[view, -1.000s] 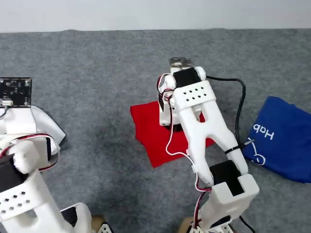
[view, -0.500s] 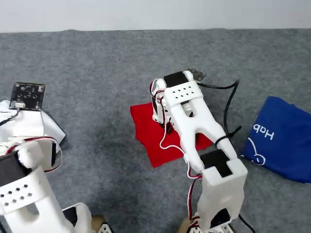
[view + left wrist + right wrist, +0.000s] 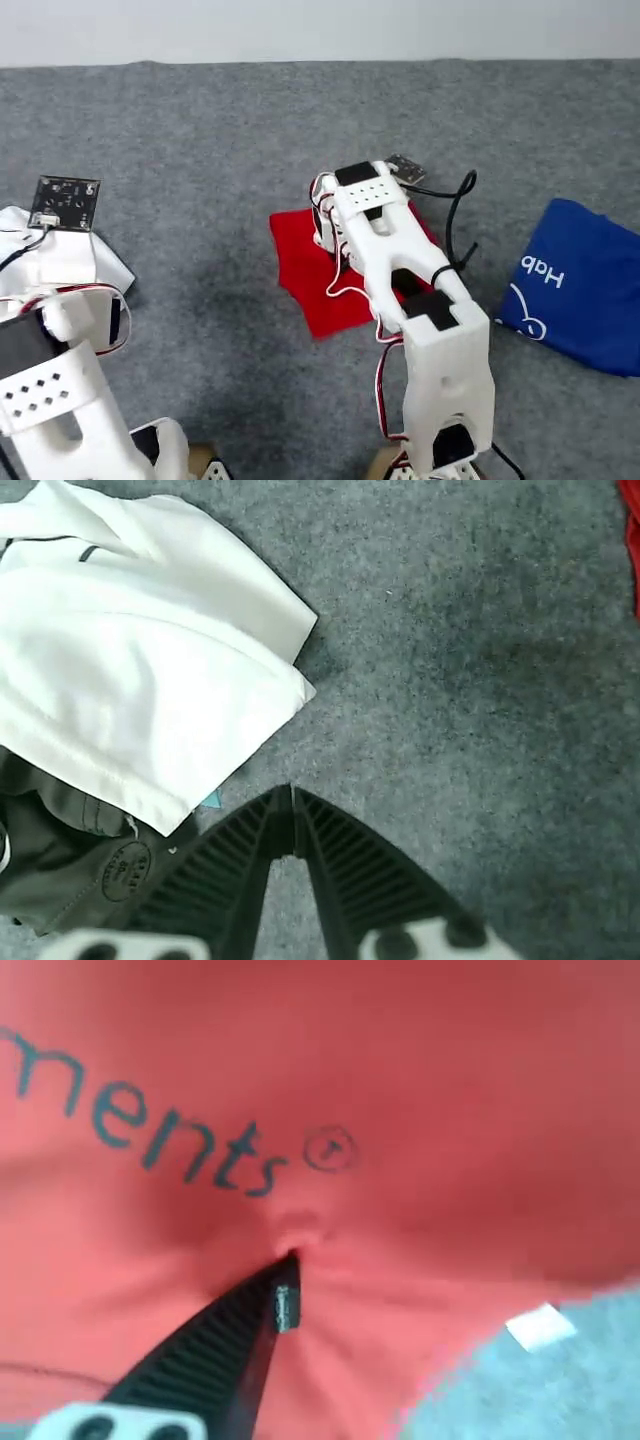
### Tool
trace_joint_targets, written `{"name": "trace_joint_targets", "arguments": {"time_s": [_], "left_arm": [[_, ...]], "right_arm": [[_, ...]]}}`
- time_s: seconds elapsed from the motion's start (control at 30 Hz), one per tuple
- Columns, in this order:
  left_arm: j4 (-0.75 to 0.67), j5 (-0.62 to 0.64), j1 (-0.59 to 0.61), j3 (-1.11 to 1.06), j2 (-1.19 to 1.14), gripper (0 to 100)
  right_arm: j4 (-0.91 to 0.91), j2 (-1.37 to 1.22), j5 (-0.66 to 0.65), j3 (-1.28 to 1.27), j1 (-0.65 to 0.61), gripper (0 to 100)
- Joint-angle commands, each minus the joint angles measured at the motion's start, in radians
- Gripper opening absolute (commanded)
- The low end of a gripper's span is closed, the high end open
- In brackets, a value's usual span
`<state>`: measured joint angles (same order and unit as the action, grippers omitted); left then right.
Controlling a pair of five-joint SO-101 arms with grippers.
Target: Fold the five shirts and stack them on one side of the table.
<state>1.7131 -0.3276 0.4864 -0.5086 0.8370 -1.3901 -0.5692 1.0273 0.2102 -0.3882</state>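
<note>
The right gripper [image 3: 287, 1265] presses into the red shirt [image 3: 303, 268] with its jaws open; the shirt lies in the middle of the tabletop [image 3: 200, 140]. Folding it seems to be the step in hand, and next the cloth should be pinched and lifted across. The left gripper [image 3: 292, 808], jaws closed and empty, hangs beside the white shirt [image 3: 130, 670].

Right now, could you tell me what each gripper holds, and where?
Right gripper holds nothing yet, pressing open into the red shirt, beside its print; left gripper holds nothing.

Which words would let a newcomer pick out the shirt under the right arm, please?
Start at the grey table, then its middle, under the right arm. There lies the red shirt; the white shirt and blue shirt sit at opposite edges.
</note>
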Motion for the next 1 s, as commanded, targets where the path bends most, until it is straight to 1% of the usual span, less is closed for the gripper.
{"name": "trace_joint_targets", "arguments": {"time_s": [0.0,0.1,0.17,0.3,0.37,0.47,0.57,0.63,0.67,0.7,0.77,0.97], "left_arm": [[-0.018,-0.011,0.0,0.004,0.014,1],[-0.018,-0.011,0.0,0.004,0.014,1],[-0.018,-0.011,0.0,0.004,0.014,1],[-0.018,-0.011,0.0,0.004,0.014,1],[-0.018,-0.011,0.0,0.005,0.014,1],[-0.018,-0.011,0.0,0.005,0.014,1],[-0.018,-0.011,0.0,0.008,0.014,1],[-0.018,-0.011,0.0,0.01,0.014,1],[-0.018,-0.011,0.0,0.01,0.014,1],[-0.018,-0.011,0.0,0.01,0.014,1],[-0.018,-0.011,0.0,0.01,0.014,1],[-0.018,-0.011,0.0,0.012,0.014,1]], "right_arm": [[0.099,-0.024,0.008,0.012,0.036,48.5],[0.17,-0.073,0.006,0.012,0.064,41.6],[0.179,-0.093,0.005,0.02,0.07,39.3],[0.12,-0.117,0.005,0.072,0.065,37.1],[0.11,-0.131,0.005,0.077,0.065,34.0],[0.104,-0.134,0.005,0.077,0.068,24.3],[0.084,-0.139,-0.003,0.092,0.07,10.8],[0.068,-0.137,-0.041,0.092,0.087,1.7],[0.062,-0.136,-0.055,0.094,0.101,0.2],[0.056,-0.134,-0.068,0.094,0.119,1.9],[0.031,-0.12,-0.101,0.098,0.157,0.6],[-0.074,0.001,-0.321,0.103,0.234,0.9]]}}
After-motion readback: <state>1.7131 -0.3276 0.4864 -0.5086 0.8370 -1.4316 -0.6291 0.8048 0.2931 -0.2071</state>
